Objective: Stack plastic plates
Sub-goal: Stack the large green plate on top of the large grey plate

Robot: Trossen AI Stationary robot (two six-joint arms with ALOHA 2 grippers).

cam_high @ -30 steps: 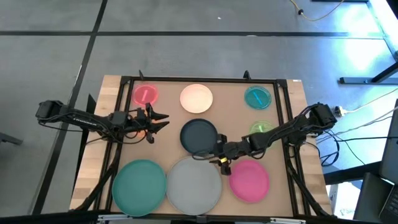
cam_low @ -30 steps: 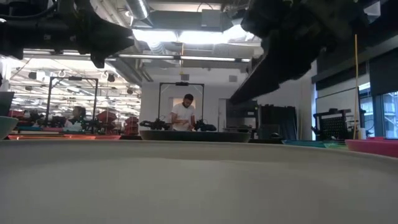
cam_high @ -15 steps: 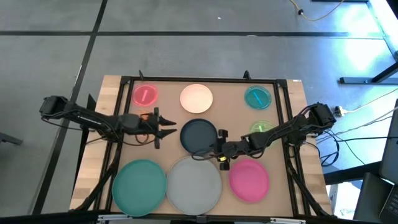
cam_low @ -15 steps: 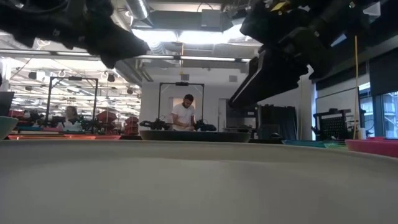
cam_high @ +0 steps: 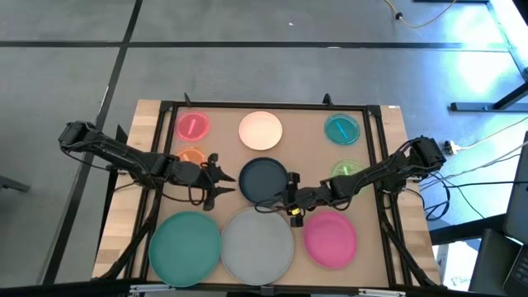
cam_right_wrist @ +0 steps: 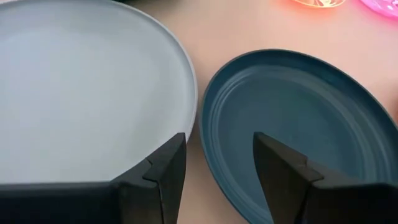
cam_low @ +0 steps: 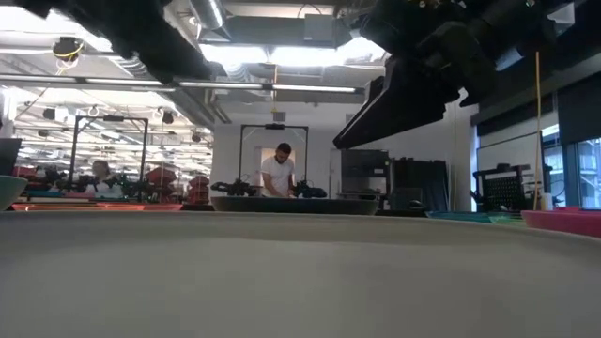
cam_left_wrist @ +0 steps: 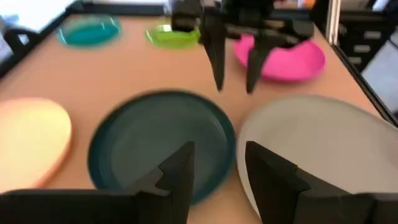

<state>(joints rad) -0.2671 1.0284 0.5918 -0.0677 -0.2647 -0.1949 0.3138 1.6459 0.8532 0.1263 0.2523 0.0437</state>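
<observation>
Nine plates lie flat and apart on the table. In front are the large teal plate [cam_high: 186, 242], large grey plate [cam_high: 258, 245] and large pink plate [cam_high: 331, 239]. The medium dark grey plate [cam_high: 264, 180] is in the middle and the cream plate [cam_high: 261, 130] behind it. Small pink [cam_high: 192, 125], orange [cam_high: 191, 156], blue [cam_high: 341, 129] and green [cam_high: 346, 170] plates stand to the sides. My left gripper [cam_high: 221, 176] is open, just left of the dark grey plate [cam_left_wrist: 161, 140]. My right gripper [cam_high: 289, 196] is open, at that plate's right near edge [cam_right_wrist: 292, 118], beside the grey plate [cam_right_wrist: 87, 87].
A black frame [cam_high: 264, 106] borders the tan table top. The two grippers face each other across the dark grey plate, and the right gripper [cam_left_wrist: 233, 56] shows in the left wrist view. In the low view the grey plate's rim [cam_low: 300, 272] fills the foreground; a person [cam_low: 278, 171] stands far behind.
My left gripper has moved toward the table's near edge. It has come off the small orange plate, which now shows, and reached the left rim of the dark grey plate. It has stayed open. No plate has moved.
</observation>
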